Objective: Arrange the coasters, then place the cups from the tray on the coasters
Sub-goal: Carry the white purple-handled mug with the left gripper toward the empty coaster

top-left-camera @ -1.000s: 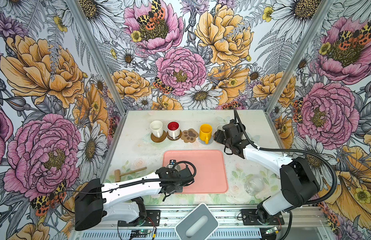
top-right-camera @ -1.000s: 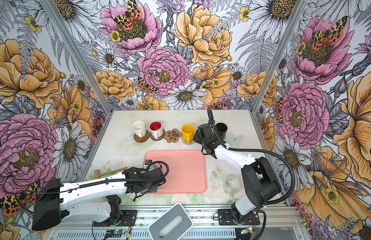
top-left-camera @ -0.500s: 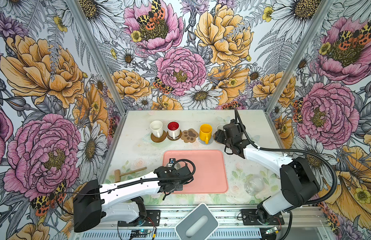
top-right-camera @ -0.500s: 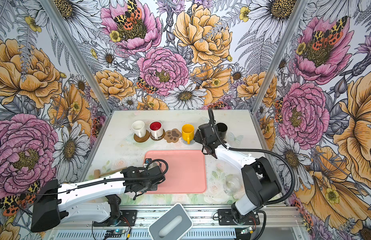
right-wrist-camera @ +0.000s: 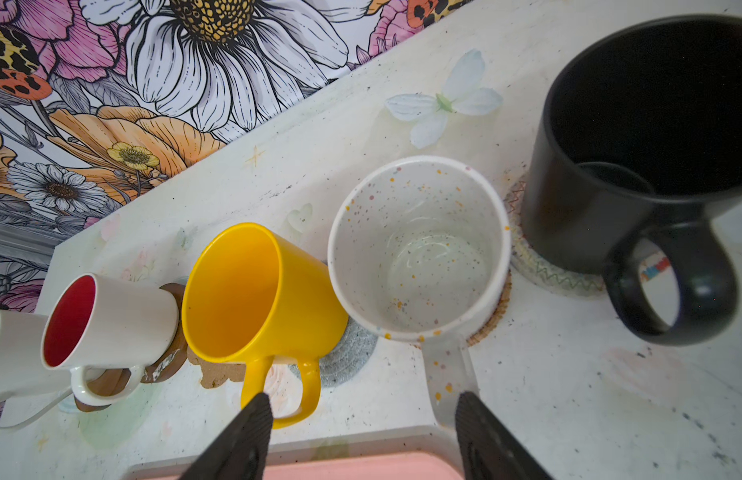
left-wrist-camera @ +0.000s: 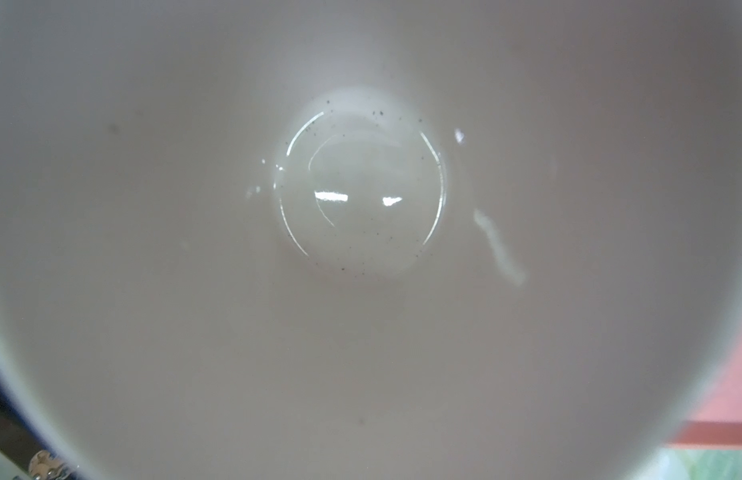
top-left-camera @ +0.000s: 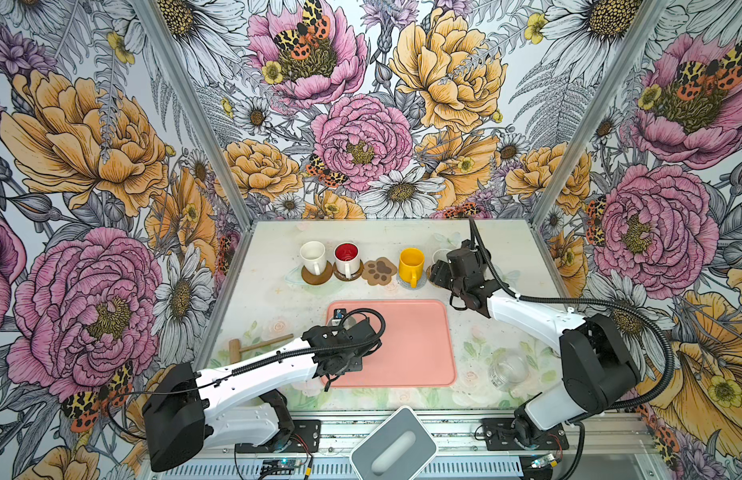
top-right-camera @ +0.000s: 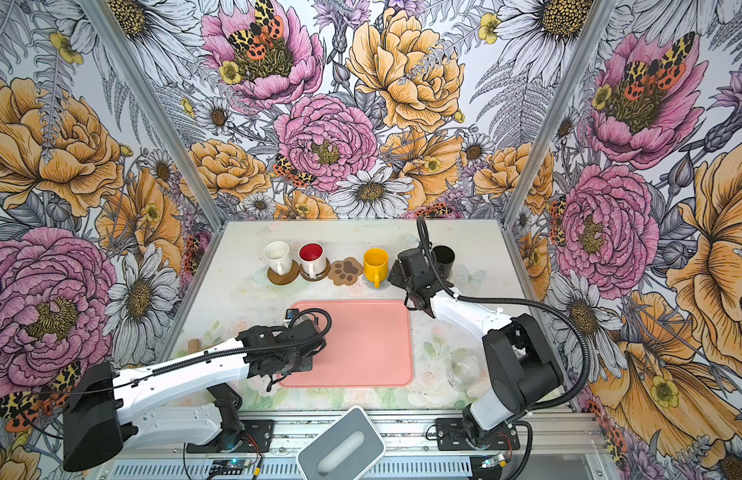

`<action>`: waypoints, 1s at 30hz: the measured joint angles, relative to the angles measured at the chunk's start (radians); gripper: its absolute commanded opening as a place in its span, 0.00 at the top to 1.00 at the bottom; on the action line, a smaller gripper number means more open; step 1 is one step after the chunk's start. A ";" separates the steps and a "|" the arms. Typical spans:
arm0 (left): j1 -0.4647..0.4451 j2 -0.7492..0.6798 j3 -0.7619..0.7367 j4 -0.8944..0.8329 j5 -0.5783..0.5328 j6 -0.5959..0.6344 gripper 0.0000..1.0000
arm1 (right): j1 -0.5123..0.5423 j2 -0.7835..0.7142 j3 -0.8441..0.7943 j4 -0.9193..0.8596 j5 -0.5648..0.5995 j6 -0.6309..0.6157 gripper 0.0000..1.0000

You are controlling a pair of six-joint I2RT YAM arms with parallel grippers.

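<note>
Along the back stand a white cup [top-left-camera: 312,257] and a red-inside cup [top-left-camera: 347,257] on brown disc coasters [top-left-camera: 317,276]. A bare paw-print coaster [top-left-camera: 379,270] follows, then a yellow cup [top-left-camera: 411,264] on a grey-blue coaster [right-wrist-camera: 352,357]. A speckled cup [right-wrist-camera: 419,245] sits on a tan coaster [right-wrist-camera: 494,320], a black cup [right-wrist-camera: 635,166] on a pale one [right-wrist-camera: 560,278]. My right gripper [right-wrist-camera: 363,415] is open, with the speckled cup's handle just inside one finger. Over the pink tray [top-left-camera: 415,345], my left gripper [top-left-camera: 346,332] holds the lavender cup [left-wrist-camera: 361,291], whose white inside fills the left wrist view and hides the jaws.
A wooden mallet [top-left-camera: 253,347] lies left of the tray. A clear glass jar [top-left-camera: 508,370] stands at the front right beside the right arm's base. A grey box [top-left-camera: 394,446] sits at the front edge. Flowered walls close in the table on three sides.
My left gripper has shifted slightly left and up in the picture over the tray. The right arm has hardly moved, and its jaws stay apart.
</note>
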 measured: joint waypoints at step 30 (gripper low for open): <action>0.167 0.168 0.165 0.208 0.005 0.230 1.00 | -0.016 -0.013 -0.019 0.002 -0.011 0.000 0.28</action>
